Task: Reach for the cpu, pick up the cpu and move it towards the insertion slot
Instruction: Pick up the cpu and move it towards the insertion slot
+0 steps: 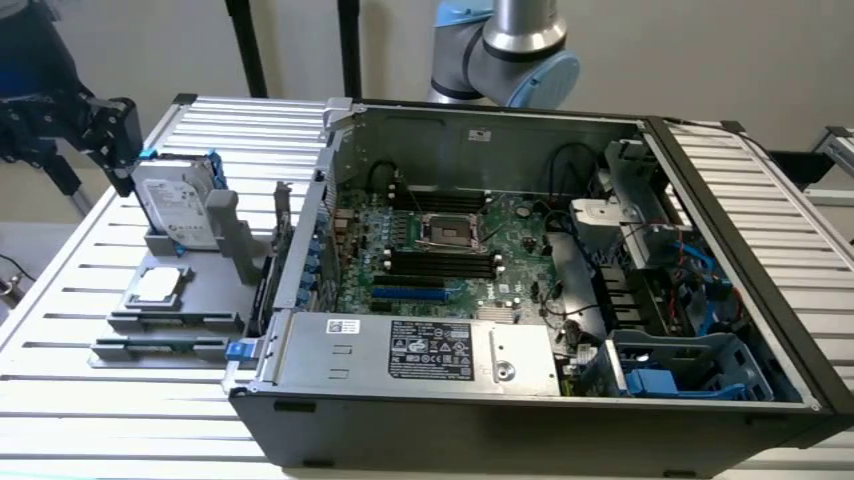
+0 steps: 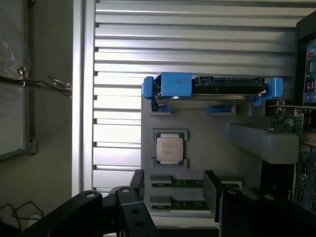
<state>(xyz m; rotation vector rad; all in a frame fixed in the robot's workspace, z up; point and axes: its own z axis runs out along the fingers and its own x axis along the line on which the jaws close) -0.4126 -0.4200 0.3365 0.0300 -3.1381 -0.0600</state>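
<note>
Black, blocky fingers (image 2: 211,192) of the pincer (image 2: 174,183) stand wide apart, two of them, holding nothing. Just past their tips, not touching, lies one cpu (image 2: 168,149), a small flat square with a shiny silver top, on the smooth gray tray (image 2: 217,143). Under the gap between the fingers lie two thin green sticks (image 2: 174,184). Beyond the cpu stands one drive (image 2: 217,88) in a blue frame. One slot (image 1: 449,230), a square silver frame, sits far from the pincer inside the dark case (image 1: 534,420).

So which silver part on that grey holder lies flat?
The cpu, the small square chip; the larger hard drive stands upright in its blue frame.
</note>
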